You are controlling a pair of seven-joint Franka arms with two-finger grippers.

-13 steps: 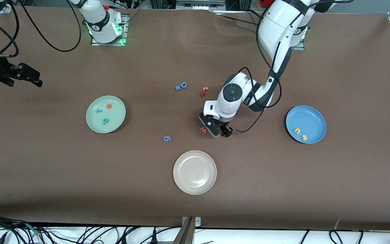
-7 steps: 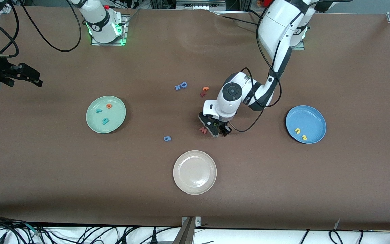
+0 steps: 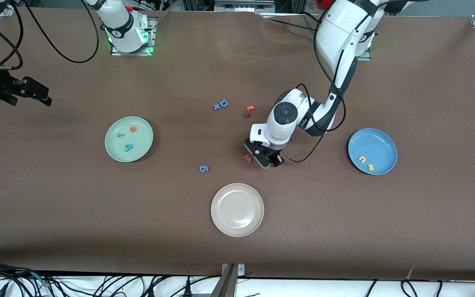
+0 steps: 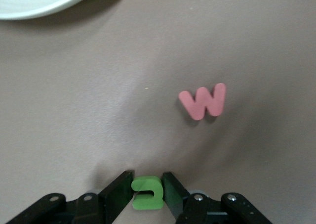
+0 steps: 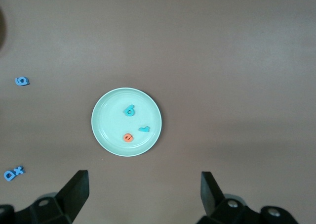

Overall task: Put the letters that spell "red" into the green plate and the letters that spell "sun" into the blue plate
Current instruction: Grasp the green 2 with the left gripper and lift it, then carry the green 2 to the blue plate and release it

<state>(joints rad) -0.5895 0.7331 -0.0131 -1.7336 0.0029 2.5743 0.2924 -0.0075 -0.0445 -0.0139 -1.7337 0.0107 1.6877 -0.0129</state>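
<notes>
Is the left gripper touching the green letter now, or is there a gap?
Touching. The left wrist view shows the left gripper with both fingers pressed against the sides of the green letter, no gap visible.

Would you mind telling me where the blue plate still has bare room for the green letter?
The blue plate is bare over its half toward the robots; the two yellow letters crowd its rim nearest the camera. The left gripper pinches the green letter beside the pink w.

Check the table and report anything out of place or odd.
Nothing looks damaged or spilled. The only task letter outside a plate is the green letter, pinched in the left gripper at the table surface beside the pink "w". The green plate holds three letters, the blue plate two yellow ones.
</notes>
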